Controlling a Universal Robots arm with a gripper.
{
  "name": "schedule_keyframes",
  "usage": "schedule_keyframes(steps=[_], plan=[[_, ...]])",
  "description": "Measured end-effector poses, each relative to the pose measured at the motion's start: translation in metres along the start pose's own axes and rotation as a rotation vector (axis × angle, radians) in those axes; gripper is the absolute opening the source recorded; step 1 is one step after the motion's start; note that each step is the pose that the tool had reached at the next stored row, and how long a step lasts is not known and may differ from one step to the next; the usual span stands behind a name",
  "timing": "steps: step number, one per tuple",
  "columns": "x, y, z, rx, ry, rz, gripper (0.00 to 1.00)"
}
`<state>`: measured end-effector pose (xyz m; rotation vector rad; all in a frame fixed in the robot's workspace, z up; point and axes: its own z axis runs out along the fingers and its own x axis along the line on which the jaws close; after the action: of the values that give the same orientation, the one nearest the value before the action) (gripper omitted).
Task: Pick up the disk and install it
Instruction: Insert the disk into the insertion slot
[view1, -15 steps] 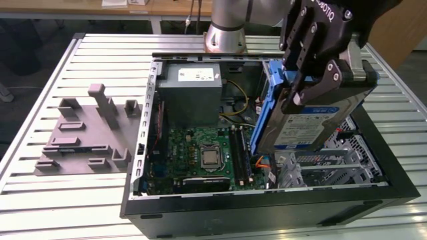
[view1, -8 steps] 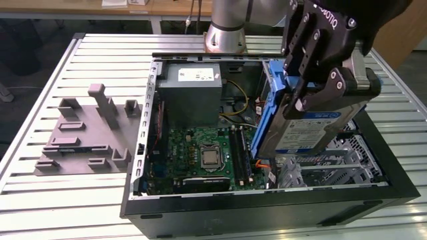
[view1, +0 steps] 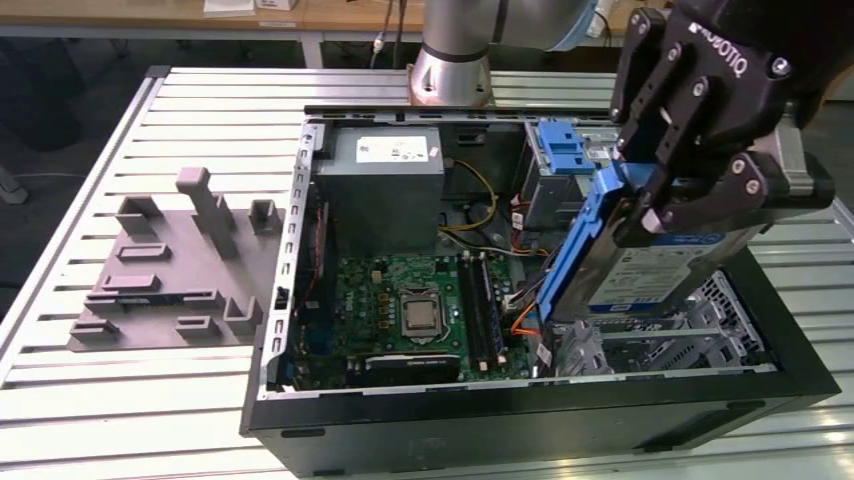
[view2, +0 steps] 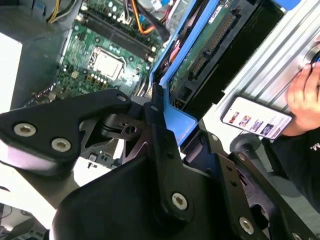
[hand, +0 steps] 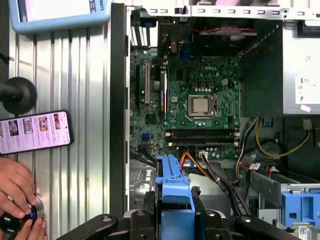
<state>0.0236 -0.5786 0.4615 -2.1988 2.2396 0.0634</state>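
My gripper (view1: 663, 200) is shut on the disk (view1: 638, 275), a silver drive with a white-and-blue label in a blue plastic carrier. I hold it by one end, steeply tilted, and its lower end reaches the metal drive cage (view1: 667, 338) at the exterior view's right side of the open computer case (view1: 534, 412). In the second wrist view the disk's green circuit underside (view2: 200, 55) and blue carrier edge run away from the gripper (view2: 156, 111). In the first wrist view the gripper (hand: 173, 212) clamps the carrier (hand: 172, 184) above the case interior.
Inside the case lie the motherboard (view1: 414, 310), a grey power supply box (view1: 380, 185), cables and a blue latch (view1: 561, 146). A grey moulded fixture (view1: 174, 270) sits on the slatted table at the exterior view's left. A person's hand (hand: 15, 186) and a phone (hand: 32, 131) rest beside the case.
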Motion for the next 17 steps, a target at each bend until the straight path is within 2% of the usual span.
schedule_keyframes(steps=[3, 9, 17], plan=[[-0.0001, -0.0065, 0.0006, 0.0000, 0.0000, 0.000, 0.36], [-0.0001, -0.0078, 0.0009, 0.0000, -0.0001, 0.000, 0.36], [-0.0003, -0.0231, 0.0034, 0.0000, -0.0002, 0.000, 0.36]])
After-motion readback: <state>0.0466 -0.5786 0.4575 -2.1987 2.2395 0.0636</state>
